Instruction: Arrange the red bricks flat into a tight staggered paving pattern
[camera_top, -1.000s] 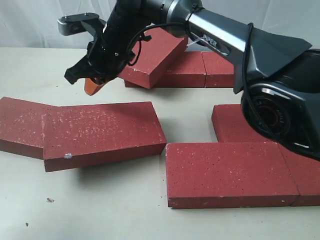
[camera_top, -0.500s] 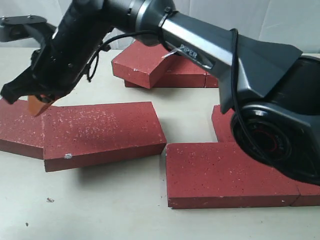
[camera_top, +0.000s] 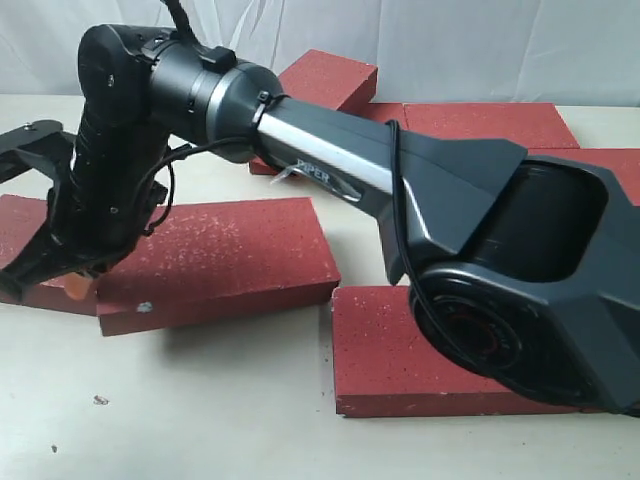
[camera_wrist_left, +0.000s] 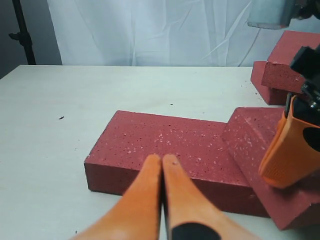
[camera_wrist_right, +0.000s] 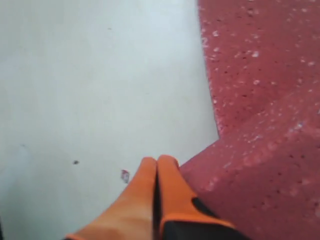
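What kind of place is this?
Probably a robot lab or test room: red bricks lie on a pale table, a white curtain hangs behind, and a robot arm reaches over them.

Right claw (camera_top: 78, 288) is sweeping left across the worktop (camera_top: 200, 420)
Its black arm (camera_top: 330, 170) is swinging away from the propped dark red speckled paving brick (camera_top: 325, 80) at the back and dropping to where the flat left-end red brick (camera_top: 20, 215) meets the red brick lying over it (camera_top: 230, 250), which is shifting slightly rightward.

Robot lab test bench: white cloth backdrop (camera_wrist_left: 150, 30), pale tabletop (camera_wrist_left: 50, 125), black stand (camera_wrist_left: 22, 30).
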